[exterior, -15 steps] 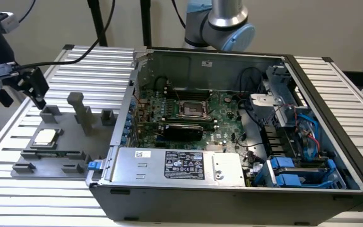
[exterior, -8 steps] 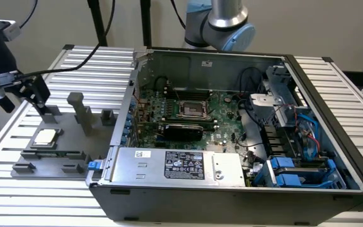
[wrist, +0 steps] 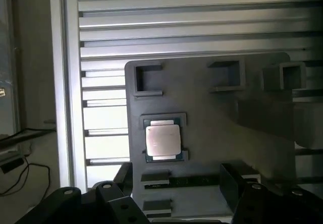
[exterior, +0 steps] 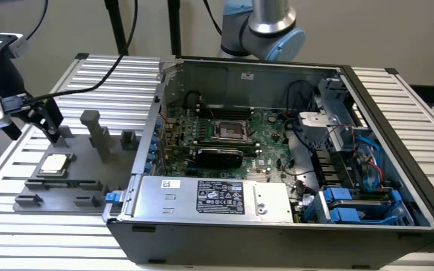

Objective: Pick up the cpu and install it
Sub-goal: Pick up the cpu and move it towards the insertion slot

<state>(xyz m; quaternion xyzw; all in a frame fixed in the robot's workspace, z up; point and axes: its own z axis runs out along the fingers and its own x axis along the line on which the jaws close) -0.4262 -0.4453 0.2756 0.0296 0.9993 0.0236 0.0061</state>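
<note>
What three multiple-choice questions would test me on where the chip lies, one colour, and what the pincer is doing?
1. The cpu lies: A on the grey tray beside the computer case; B inside the case; C on the floor.
2. The plastic brackets in the case's near corner are: A red; B yellow; C blue.
3. The pincer is: A shut on the cpu; B open above the tray; C inside the case.
Answers: 1 A, it rests in the tray's recess. 2 C, they show blue. 3 B, its fingers stand apart with nothing between.
</note>
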